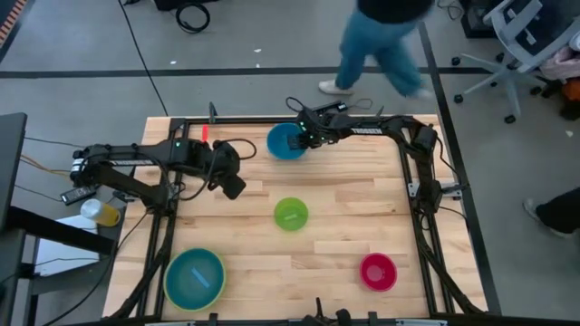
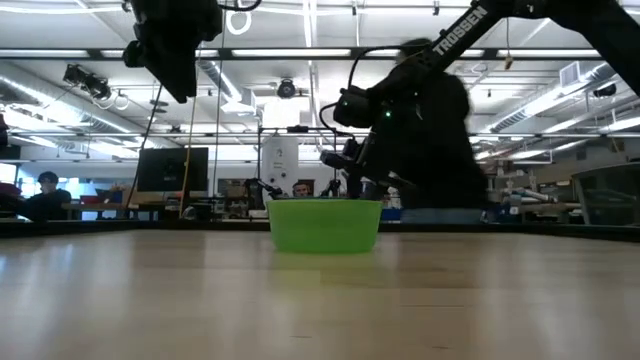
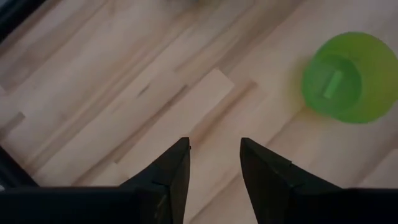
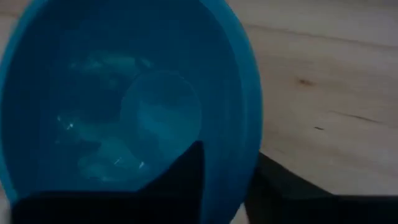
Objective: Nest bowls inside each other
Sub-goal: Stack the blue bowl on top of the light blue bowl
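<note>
We have the right gripper [image 4: 227, 180] straddling the blue bowl's [image 1: 286, 142] rim at three o'clock, fingers closing; we should pinch firmly before lifting. Left gripper [image 3: 214, 165] hovers, fingers apart.

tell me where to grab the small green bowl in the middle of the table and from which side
Take the small green bowl by its rim, coming down from above with one finger inside the wall and one outside. It sits upright and open-topped, clear of the other bowls, so the thin rim is free all round. The left hand hangs closest; the edge facing it looks the easiest.
</note>
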Tool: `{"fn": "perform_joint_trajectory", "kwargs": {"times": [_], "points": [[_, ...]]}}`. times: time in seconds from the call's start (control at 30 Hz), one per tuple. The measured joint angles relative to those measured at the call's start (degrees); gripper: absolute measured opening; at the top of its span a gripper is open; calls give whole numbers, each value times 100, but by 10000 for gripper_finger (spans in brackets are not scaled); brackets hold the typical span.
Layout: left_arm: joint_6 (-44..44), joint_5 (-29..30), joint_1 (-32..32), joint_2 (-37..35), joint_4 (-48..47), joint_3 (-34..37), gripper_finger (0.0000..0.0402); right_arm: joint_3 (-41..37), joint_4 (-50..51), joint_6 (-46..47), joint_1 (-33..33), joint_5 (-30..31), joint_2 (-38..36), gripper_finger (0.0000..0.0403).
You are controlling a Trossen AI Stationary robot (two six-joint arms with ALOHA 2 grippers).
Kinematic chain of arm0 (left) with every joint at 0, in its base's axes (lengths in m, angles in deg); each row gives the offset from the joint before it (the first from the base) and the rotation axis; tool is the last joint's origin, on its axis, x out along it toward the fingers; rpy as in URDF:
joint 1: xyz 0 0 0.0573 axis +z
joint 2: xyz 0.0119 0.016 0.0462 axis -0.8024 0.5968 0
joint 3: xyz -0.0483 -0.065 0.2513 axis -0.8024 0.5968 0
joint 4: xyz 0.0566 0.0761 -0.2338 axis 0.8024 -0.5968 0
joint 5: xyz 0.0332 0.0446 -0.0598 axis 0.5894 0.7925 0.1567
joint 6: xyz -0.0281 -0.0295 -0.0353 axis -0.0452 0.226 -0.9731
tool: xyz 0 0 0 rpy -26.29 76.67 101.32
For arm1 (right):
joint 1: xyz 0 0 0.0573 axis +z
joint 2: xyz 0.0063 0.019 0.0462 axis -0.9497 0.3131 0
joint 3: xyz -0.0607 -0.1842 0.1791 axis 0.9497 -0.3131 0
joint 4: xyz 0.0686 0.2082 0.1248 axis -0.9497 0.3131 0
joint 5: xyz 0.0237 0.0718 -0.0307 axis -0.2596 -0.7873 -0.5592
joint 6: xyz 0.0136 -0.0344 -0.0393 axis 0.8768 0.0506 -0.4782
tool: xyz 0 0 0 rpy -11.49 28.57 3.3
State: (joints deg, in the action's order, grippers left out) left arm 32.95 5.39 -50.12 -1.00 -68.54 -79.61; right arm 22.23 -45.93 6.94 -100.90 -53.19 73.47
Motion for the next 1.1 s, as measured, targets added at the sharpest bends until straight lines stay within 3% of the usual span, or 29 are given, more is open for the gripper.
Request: {"fn": "perform_joint_trajectory", "kwargs": {"times": [0.07, 0.13, 0.23, 0.37, 0.67, 1.1], "points": [[126, 0, 136, 0, 65, 2, 142, 0, 74, -199, -4, -72, -7, 33], [209, -6, 275, 0, 120, 2, 142, 21, 101, -407, 39, -114, -82, 16], [280, -7, 444, 0, 275, 2, 142, -8, 202, -455, 178, -13, -219, 27], [318, -9, 669, 0, 625, 3, 142, -2, 313, -631, 460, 554, -770, 22], [1266, -12, 795, 13, 2424, 4, 142, 2, 449, -926, 1062, 1561, -1881, 17], [1840, 31, 918, 334, 3729, 2, 142, -7, 290, -1653, 1546, 2197, -2245, 17]]}}
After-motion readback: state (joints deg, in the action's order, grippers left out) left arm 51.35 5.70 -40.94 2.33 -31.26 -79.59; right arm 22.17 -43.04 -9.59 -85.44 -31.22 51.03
